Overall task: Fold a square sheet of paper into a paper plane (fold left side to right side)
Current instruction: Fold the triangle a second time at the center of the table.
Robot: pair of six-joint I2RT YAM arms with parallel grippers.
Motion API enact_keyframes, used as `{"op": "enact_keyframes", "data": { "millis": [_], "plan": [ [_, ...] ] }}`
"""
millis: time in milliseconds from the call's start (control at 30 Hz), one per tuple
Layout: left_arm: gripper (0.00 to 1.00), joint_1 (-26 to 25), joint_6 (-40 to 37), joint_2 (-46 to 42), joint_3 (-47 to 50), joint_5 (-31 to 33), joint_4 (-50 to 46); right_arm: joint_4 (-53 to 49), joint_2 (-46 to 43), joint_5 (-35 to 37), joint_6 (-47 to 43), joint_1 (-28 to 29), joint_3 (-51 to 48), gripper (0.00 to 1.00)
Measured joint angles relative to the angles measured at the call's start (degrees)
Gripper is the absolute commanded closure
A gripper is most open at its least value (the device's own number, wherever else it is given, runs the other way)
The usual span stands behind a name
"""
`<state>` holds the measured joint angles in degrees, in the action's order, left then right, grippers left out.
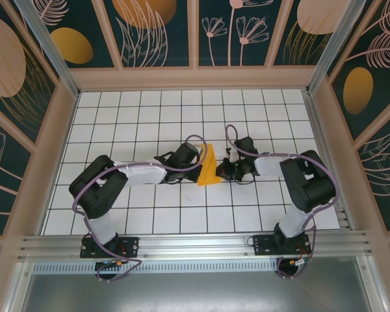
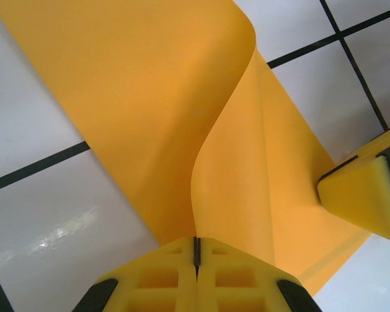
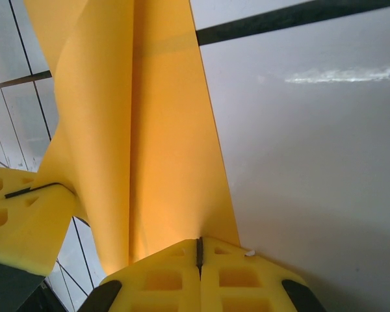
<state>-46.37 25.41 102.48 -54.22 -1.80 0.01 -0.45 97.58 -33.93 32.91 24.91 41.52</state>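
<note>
Top external view: the partly folded orange paper sheet [image 1: 209, 171] was gripped at mid-worktop [image 1: 149, 117], the left end effector [image 1: 199, 160] and right end effector [image 1: 223, 170] each clenched on one edge.

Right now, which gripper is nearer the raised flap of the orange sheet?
Left. The left gripper pinches the flap at its edge; the right gripper rests shut at the flat layer's opposite edge, beside the flap.

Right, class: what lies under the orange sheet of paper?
The white tiled table with dark grid lines shows all around the orange sheet of paper. The sheet is partly lifted and curled. The tiles directly beneath it are covered, so anything else there cannot be seen.
</note>
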Motion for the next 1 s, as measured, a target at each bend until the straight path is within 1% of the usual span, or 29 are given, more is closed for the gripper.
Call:
{"op": "enact_keyframes", "data": {
  "millis": [367,1000],
  "plan": [
    [1.00,0.4,-1.2,1.6,-3.6,0.8,-0.2,0.0,0.1,0.0,0.0,0.0,0.0,0.95],
    [1.00,0.4,-1.4,3.2,-3.7,1.0,-0.7,0.0,0.2,-0.1,0.0,0.0,0.0,0.94]
  ]
}}
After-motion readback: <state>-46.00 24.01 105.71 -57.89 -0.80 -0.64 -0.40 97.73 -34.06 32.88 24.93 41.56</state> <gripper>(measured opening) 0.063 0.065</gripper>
